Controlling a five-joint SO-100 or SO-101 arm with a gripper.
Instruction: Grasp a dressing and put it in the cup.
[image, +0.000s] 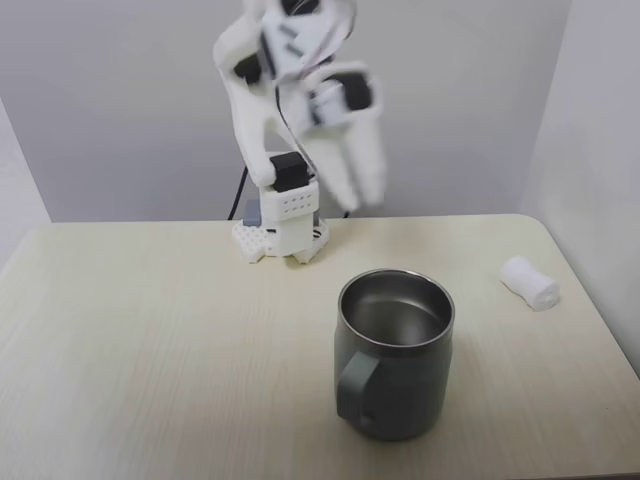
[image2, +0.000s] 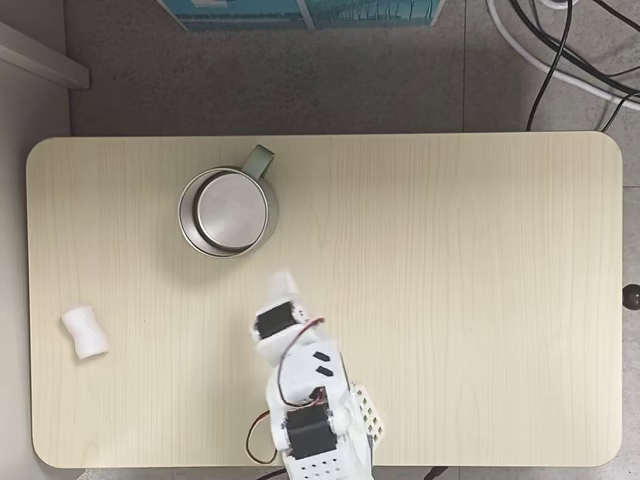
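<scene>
Pale wood tabletop (image2: 450, 300): gauze dressing (image2: 85, 333) lies near the 9 o'clock edge in the top-down fixed view, long axis 11-to-5, about 9 o'clock of the raised gripper (image2: 282, 285), blurred, opening unreadable, apparently empty; steel mug (image2: 228, 212) at its 11.

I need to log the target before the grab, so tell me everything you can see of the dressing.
The dressing is a small white soft-looking roll, slightly pinched at the middle, lying on its side on the pale wood-look table. It sits alone near the table edge, right of the cup in that fixed view, left in the top-down one. Nothing touches it but the table.
</scene>
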